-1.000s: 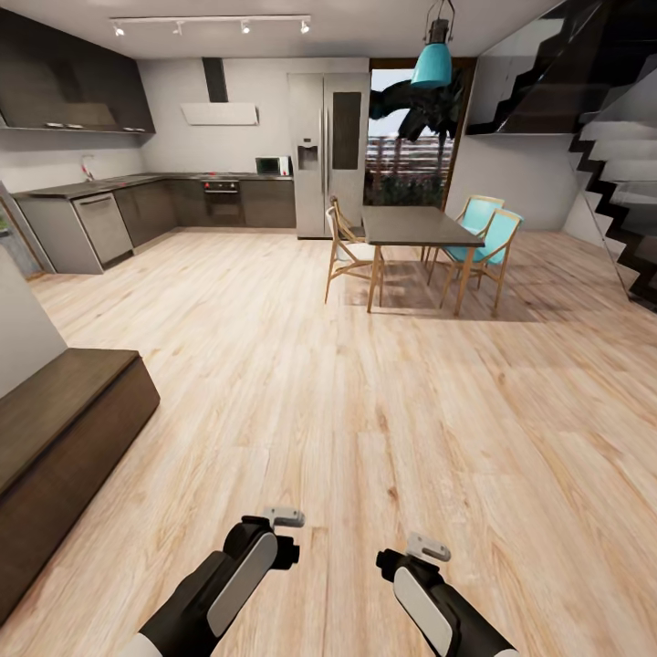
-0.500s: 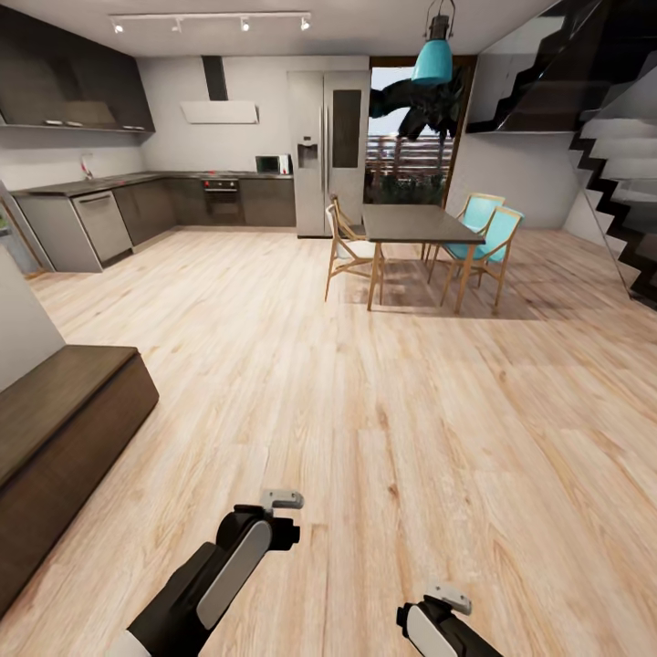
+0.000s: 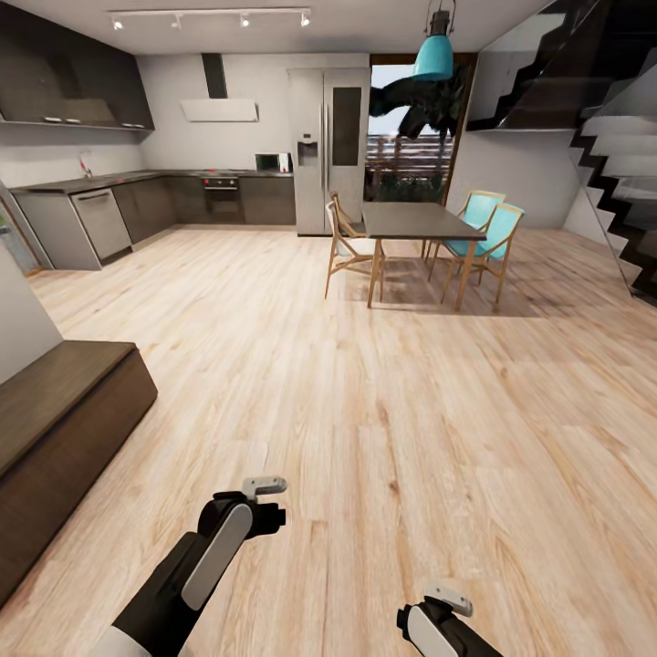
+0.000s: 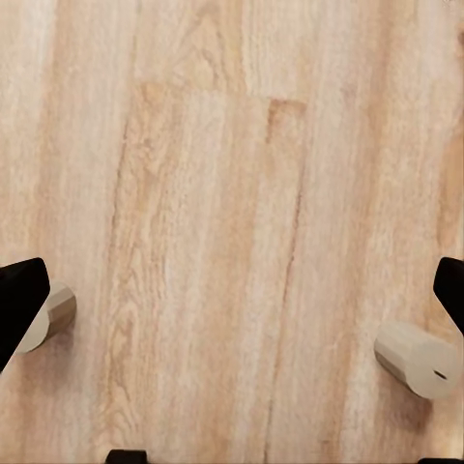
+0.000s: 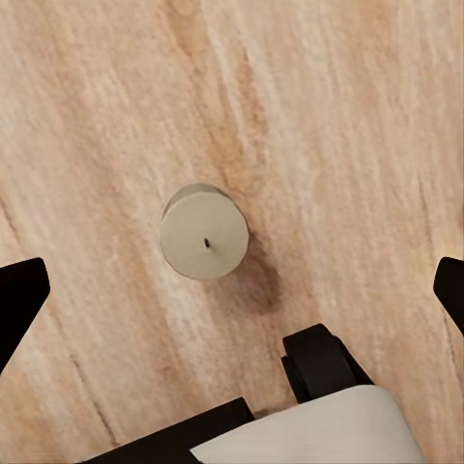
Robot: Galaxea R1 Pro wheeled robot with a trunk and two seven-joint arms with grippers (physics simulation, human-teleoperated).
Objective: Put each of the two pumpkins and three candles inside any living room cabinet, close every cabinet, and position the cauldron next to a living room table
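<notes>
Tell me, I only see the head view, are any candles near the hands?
Observer: Yes. The right wrist view shows a candle standing on the floor, wick up.
Operator: Can the right gripper grab it?
Observer: The right gripper is open and empty, with that candle ahead of it between the lines of its fingers.
Operator: And the left one?
Observer: The left gripper is open too. Its view shows two more candles on the floor, a first one by one fingertip and a second one by the other.
</notes>
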